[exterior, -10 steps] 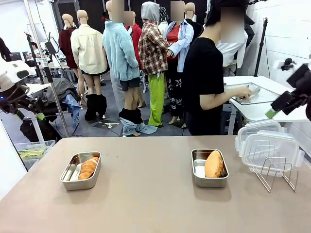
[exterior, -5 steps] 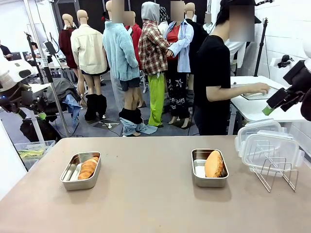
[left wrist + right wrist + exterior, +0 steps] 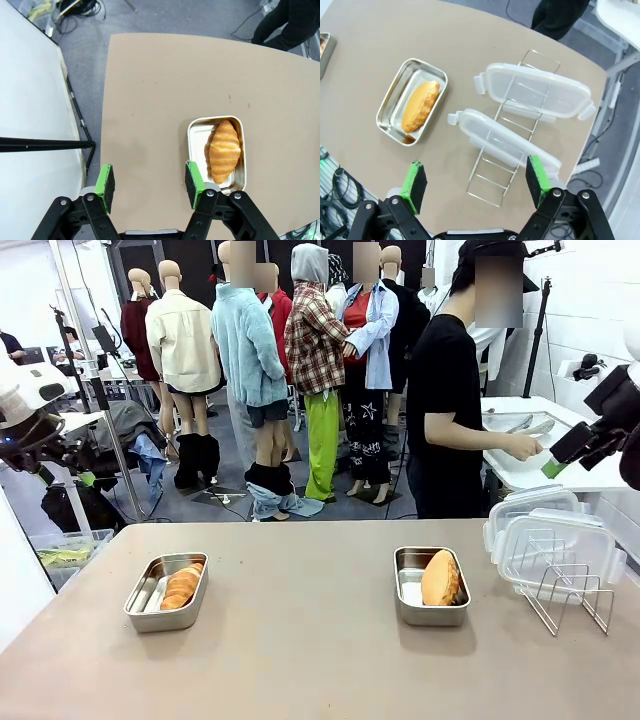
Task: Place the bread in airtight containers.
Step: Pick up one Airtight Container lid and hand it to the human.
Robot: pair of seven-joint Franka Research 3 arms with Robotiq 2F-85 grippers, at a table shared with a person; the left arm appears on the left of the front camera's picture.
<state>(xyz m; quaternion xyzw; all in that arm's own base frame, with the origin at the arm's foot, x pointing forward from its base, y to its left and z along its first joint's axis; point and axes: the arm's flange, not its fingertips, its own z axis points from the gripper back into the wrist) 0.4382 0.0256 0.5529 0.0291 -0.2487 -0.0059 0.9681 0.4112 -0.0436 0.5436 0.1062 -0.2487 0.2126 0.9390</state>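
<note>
Green-padded left fingers (image 3: 105,182) stand moderately apart and hold nothing, poised above the worktop (image 3: 300,660) just beside the left pan (image 3: 192,131), where the croissant (image 3: 223,150) lies lengthwise. The right fingers (image 3: 415,181) are spread wide and also empty. They hang over the wire rack (image 3: 487,186), which carries the two clear lids: the nearer lid (image 3: 502,140) leans in the wires directly below them, and the farther lid (image 3: 536,89) sits behind it. Off to one side, the bun (image 3: 420,106) lies slightly askew in the right pan (image 3: 384,114), well apart from the rack.

Both pieces of bread are in their pans, so the work left appears to be the lidding.

- **Grip:** the right fingers should straddle the nearer lid across its short width and grip the white rim, not a snap tab.
- **Lift:** the lid should come up along the wires so the light rack is not dragged.
- **Seating:** the lid should be carried level and its rounded corners squared with the pan before pressing. The bun seems to stand above the rim, so an even seat matters.
</note>
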